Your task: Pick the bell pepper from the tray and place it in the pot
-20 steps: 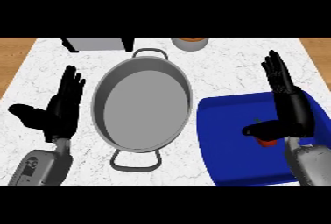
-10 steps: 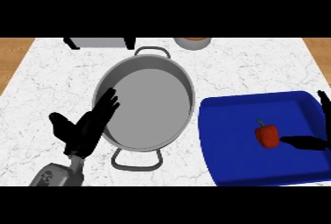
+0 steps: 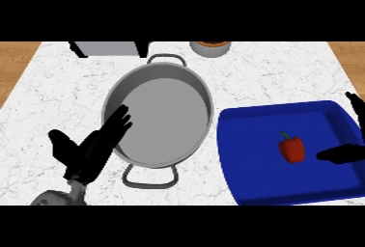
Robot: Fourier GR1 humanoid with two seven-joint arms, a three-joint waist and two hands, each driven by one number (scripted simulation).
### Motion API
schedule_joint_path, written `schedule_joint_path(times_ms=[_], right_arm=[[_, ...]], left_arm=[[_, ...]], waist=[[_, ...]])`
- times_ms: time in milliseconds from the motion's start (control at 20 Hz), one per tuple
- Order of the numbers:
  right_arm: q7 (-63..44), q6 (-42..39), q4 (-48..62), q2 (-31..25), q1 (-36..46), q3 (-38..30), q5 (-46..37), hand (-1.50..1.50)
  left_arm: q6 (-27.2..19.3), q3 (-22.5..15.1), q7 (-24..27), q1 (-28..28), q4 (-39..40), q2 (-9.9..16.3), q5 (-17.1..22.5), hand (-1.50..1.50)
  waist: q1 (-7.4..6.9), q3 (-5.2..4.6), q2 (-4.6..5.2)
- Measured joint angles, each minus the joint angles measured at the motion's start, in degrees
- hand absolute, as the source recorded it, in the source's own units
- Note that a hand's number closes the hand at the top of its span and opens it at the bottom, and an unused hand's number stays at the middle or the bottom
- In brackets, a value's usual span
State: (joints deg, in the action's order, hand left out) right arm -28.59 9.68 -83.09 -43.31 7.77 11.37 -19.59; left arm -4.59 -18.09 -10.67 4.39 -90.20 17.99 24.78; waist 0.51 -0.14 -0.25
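Red bell pepper [image 3: 291, 148] lying on the floor of the blue tray [image 3: 249, 144], green stem toward the far edge, near the tray's middle. Tray set at the desk's [image 3: 64, 96] near right corner, its left rim just beside the pot [image 3: 158, 121]. Grey oval pot with nothing inside it, near the desk's middle, one loop handle toward the far edge and one toward the near edge.

Left hand [image 3: 89, 152] at the near left, fingers straight and close together, thumb apart, holding nothing, fingertips overlapping the pot's left rim. Right hand [image 3: 343, 153] mostly cut off by the right edge of the view: a thumb reaching over the tray just beside the pepper but apart from it, a fingertip higher up at the edge; spread apart, holding nothing.

Along the far edge, a grey box [image 3: 108, 47] at the left and a round brown-topped container [image 3: 211, 48] near the middle.
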Motion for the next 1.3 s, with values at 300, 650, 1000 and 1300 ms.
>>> schedule_joint_path(times_ms=[300,650,1000,1300], right_arm=[[-21.0,-12.4,-13.4,-1.9,4.5,-0.3,5.4,-1.5],[-32.8,-16.8,-18.5,1.5,8.9,-1.2,8.8,-1.5],[-32.7,-16.4,-17.6,7.7,7.5,-0.6,5.5,-1.5],[-31.9,-16.0,-13.2,12.4,7.2,2.3,-0.7,-1.5]], left_arm=[[1.6,0.9,-0.5,-0.2,0.1,0.5,0.1,0.0],[1.8,0.8,-1.6,-2.5,-3.1,-0.4,-0.9,0.0],[2.5,2.0,-2.7,-2.8,-3.7,-1.8,-2.2,0.0],[3.1,1.9,-2.8,-3.7,-4.2,-3.4,-3.7,0.0]], waist=[[-0.18,-0.02,-0.04],[-0.65,0.06,0.11],[-0.64,0.11,0.2],[-0.72,0.13,0.25]])
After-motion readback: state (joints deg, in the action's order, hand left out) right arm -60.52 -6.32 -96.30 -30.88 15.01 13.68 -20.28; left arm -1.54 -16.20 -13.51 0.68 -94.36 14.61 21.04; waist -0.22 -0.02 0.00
